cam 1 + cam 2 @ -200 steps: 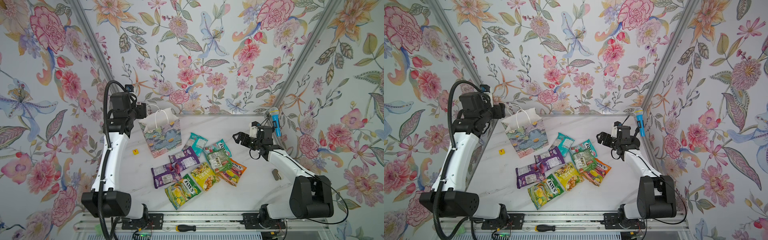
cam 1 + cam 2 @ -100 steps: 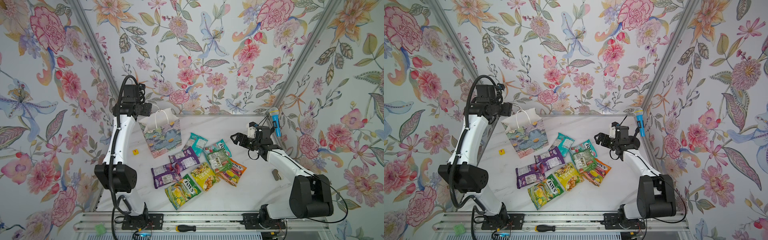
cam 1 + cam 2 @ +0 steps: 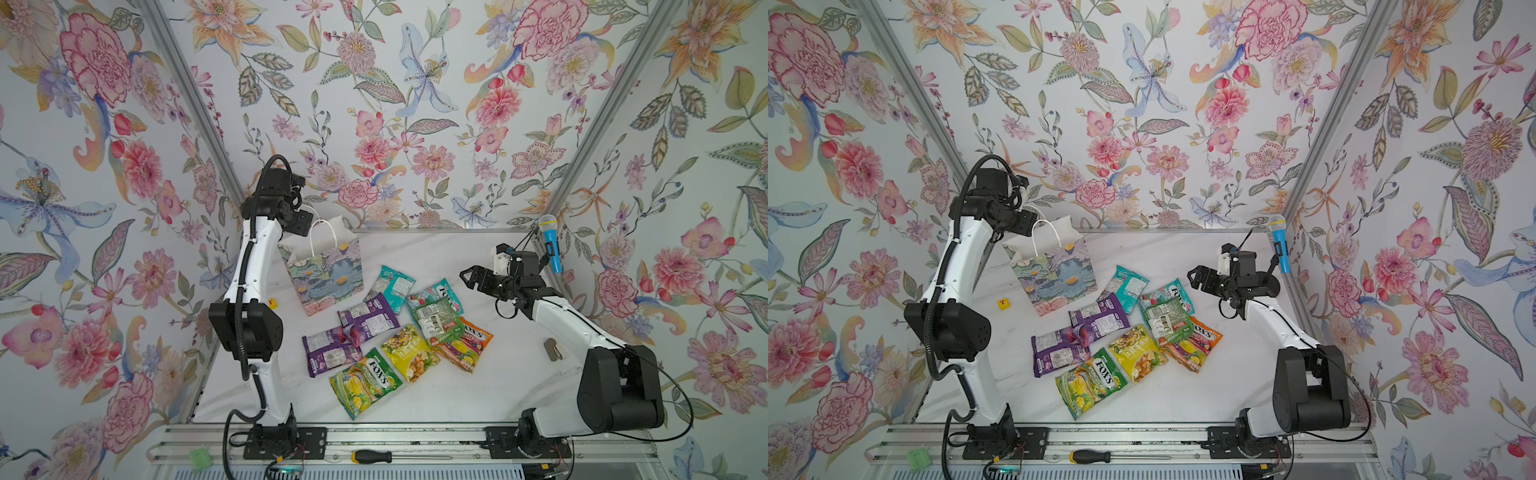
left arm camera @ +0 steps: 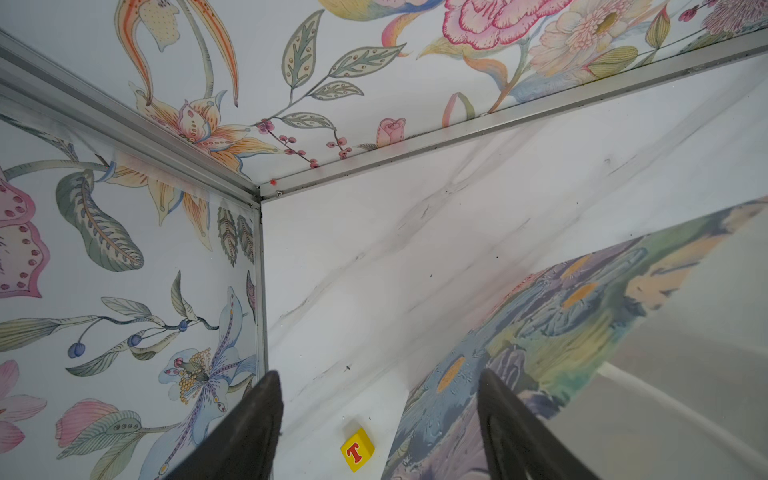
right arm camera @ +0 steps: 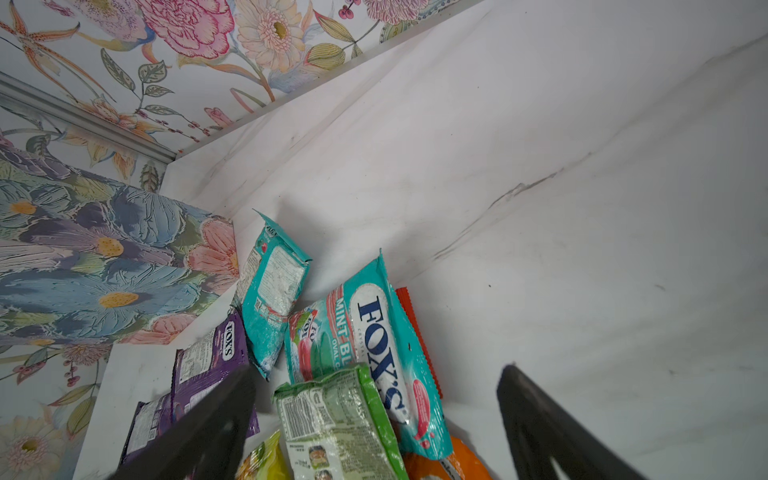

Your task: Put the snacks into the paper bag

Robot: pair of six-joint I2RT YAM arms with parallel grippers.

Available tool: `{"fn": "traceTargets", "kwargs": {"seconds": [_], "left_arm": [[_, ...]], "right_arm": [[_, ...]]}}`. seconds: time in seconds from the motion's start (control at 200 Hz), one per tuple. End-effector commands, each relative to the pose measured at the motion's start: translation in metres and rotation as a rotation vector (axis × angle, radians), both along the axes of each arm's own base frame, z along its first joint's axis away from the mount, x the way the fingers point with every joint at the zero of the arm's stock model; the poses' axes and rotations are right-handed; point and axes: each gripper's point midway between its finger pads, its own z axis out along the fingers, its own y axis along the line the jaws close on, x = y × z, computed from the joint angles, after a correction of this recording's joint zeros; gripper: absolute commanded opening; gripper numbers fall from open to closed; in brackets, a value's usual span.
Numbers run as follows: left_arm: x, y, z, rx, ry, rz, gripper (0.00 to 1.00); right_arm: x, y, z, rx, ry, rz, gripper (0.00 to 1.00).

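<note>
The paper bag (image 3: 322,276) (image 3: 1054,270) stands upright at the back left, its white inside and cord handles showing. My left gripper (image 3: 302,226) (image 4: 378,378) hangs open above the bag's left rim; in the left wrist view the bag's printed wall (image 4: 519,353) passes under one finger. The snacks lie in a heap in front of the bag: teal (image 3: 392,286), teal FOX'S (image 5: 374,340), green (image 3: 436,322), orange (image 3: 469,343), yellow (image 3: 409,351), green-yellow FOX'S (image 3: 365,382) and two purple pouches (image 3: 368,318). An orange-red packet (image 5: 415,332) peeks from under the teal FOX'S pouch. My right gripper (image 3: 467,277) (image 5: 376,374) is open and empty above the heap's right edge.
A yellow cube with a red T (image 3: 272,302) (image 4: 356,449) lies left of the bag. A blue microphone (image 3: 550,243) hangs at the back right wall, and a small grey object (image 3: 552,349) lies by the right arm. A screwdriver (image 3: 372,456) rests on the front rail.
My left arm has swung round, bringing its gripper from left of the bag to above the bag's left rim. The right gripper has edged slightly left toward the snacks.
</note>
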Motion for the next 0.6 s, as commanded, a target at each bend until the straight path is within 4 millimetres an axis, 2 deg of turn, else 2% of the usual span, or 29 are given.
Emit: {"fn": "traceTargets", "kwargs": {"seconds": [0.0, 0.075, 0.25, 0.325, 0.455, 0.595], "left_arm": [[-0.008, -0.009, -0.008, -0.012, 0.039, -0.042, 0.75], [-0.010, -0.009, 0.000, -0.018, 0.024, -0.035, 0.75], [-0.018, -0.013, 0.037, -0.053, -0.071, -0.047, 0.77], [-0.022, -0.015, 0.045, -0.059, -0.087, -0.055, 0.79], [-0.027, -0.020, 0.044, -0.079, -0.085, -0.073, 0.80], [-0.029, -0.018, 0.029, -0.061, -0.052, -0.070, 0.81]], "right_arm": [[0.005, 0.006, 0.009, 0.004, -0.013, 0.029, 0.93], [0.006, 0.006, 0.011, 0.005, -0.018, 0.031, 0.93], [0.005, 0.006, 0.014, 0.007, -0.026, 0.030, 0.93], [0.004, 0.006, 0.013, 0.007, -0.025, 0.029, 0.93], [0.003, 0.007, 0.012, 0.011, -0.020, 0.032, 0.93], [0.001, 0.007, 0.013, 0.012, -0.025, 0.031, 0.93]]}}
